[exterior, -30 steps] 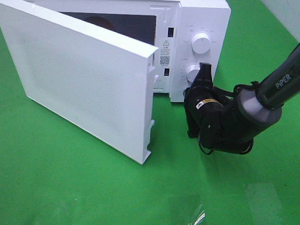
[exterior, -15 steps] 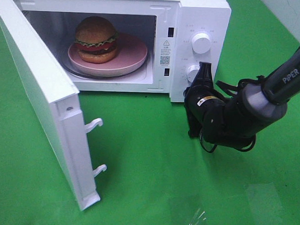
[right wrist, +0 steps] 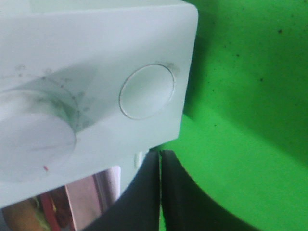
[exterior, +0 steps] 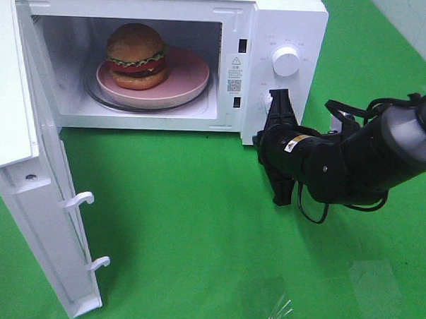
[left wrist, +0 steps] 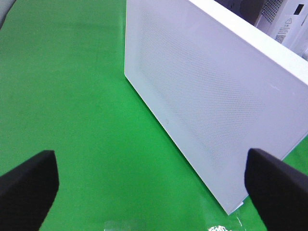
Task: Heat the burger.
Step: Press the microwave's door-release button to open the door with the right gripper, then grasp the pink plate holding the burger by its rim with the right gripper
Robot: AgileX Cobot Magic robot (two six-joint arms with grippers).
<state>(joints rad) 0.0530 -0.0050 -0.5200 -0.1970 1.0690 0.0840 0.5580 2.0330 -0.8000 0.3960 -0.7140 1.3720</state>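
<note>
While the white box-shaped microwave oven (exterior: 290, 21) is standing on the bright green table cover (exterior: 196, 229) with its flat white door (exterior: 9, 122) swung wide to the left of the exterior view, the tall round burger (exterior: 136, 55), with its glossy golden-brown bun, green lettuce frill, red tomato slice and brown patty, is sitting inside the cavity. It is resting upright on the left part of a shallow round pink plate (exterior: 188, 77), and the plate is lying on the clear glass turntable (exterior: 102, 100). Two white latch hooks (exterior: 80, 200) are sticking out of the door's inner edge.

The black right gripper (exterior: 276, 100) is hovering just in front of the lower part of the oven's control panel, below the round white upper knob (exterior: 285, 60). Its jaws are pressing together with nothing between them. Whether the tips are touching the panel is unclear. In the right wrist view the closed fingers (right wrist: 144, 192) are pointing at the panel's corner, near a flat round white button (right wrist: 147, 91) and a blurred larger dial (right wrist: 33, 139).

The left gripper (left wrist: 149, 192) is showing only in its own wrist view. Its two black fingers (left wrist: 26, 187) are standing far apart, holding nothing, above the green cover. Ahead of them the door's white outer face is showing its fine dotted mesh.
</note>
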